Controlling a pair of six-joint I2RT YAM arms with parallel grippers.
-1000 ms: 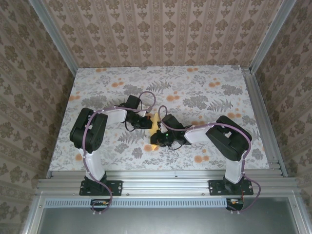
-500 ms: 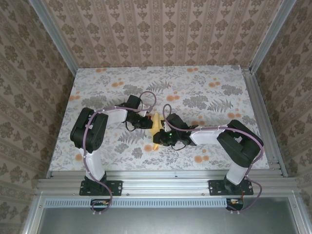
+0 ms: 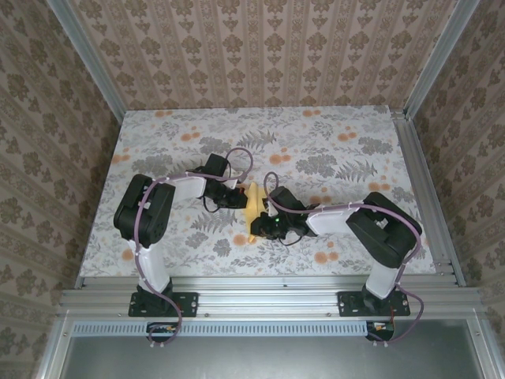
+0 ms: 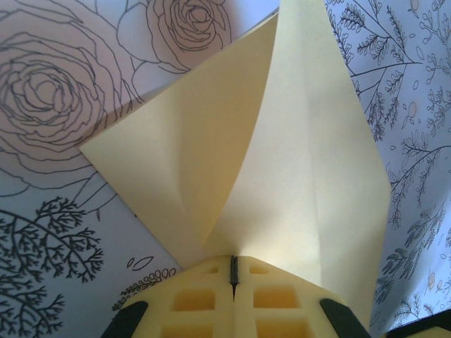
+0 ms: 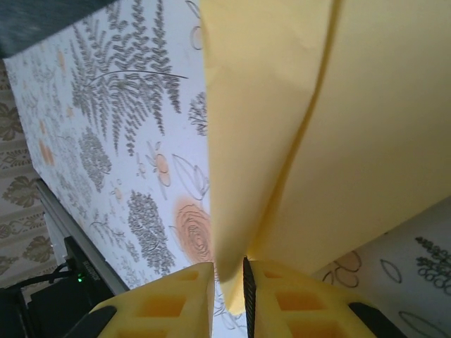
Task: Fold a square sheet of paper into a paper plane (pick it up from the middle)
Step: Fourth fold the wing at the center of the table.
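No writing, label, brand, number or sign can be read in any of the views. The mustard-yellow folded sheet of paper [image 4: 282, 176] is plain on every face that shows. The flower-printed worktop [image 3: 331, 142] bears only drawn leaves and blossoms.

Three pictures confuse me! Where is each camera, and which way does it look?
Top external: high behind the bases, looking down on table, yellow paper, left arm, right arm.
Left wrist: on left arm, looking past left gripper shut on the paper.
Right wrist: on right arm, past right gripper, also shut on it.
All three share the paper.
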